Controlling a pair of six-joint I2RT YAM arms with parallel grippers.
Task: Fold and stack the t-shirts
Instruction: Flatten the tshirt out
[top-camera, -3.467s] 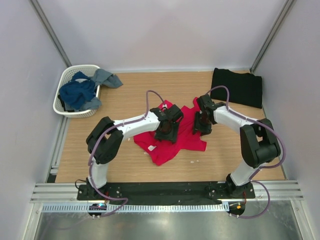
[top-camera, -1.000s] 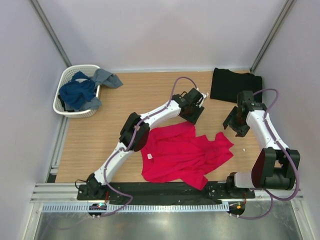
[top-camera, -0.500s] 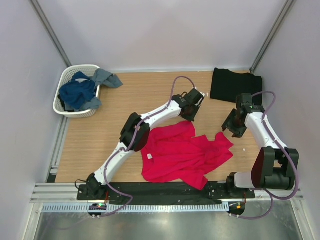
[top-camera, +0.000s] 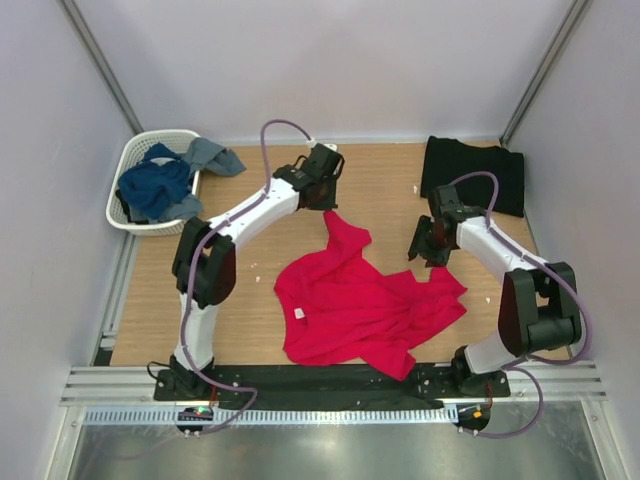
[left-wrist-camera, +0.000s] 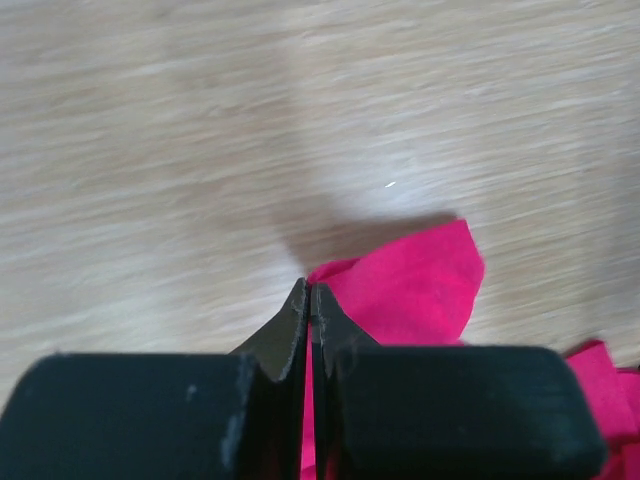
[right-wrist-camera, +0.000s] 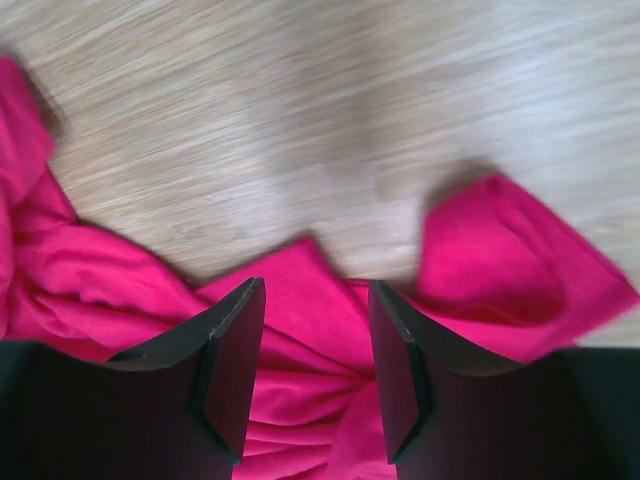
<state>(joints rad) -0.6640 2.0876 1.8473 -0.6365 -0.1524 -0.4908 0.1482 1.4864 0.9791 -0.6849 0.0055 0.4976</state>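
Top external view had the white basket (top-camera: 128, 160) at the far left, with blue cloth (top-camera: 155, 185) heaped in it. Right of it, on the wooden table (top-camera: 240, 250), the red t-shirt (top-camera: 350, 300) lay rumpled toward the near edge between my two arms. One corner of it was drawn up into a narrow peak toward the back. The black t-shirt (top-camera: 475, 175) lay flat in the far right corner, well apart from the red one.

My left arm stretched far across the table. My left gripper (top-camera: 326, 205) sat at the tip of that peak, clenched on the red cloth. From the left wrist, my fingers (left-wrist-camera: 290, 330) were pressed together with a sliver of red between them and a flap of the shirt (left-wrist-camera: 410, 290) just past the tips. My right arm bent inward, and my right gripper (top-camera: 425, 250) hung over the shirt's right edge. From the right wrist, its fingers (right-wrist-camera: 235, 350) stood parted, grasping nothing, with rumpled red cloth (right-wrist-camera: 500, 250) beneath.

I could not tell whether my right fingertips touched the cloth. My own left gripper body hid most of the shirt from the left wrist camera.
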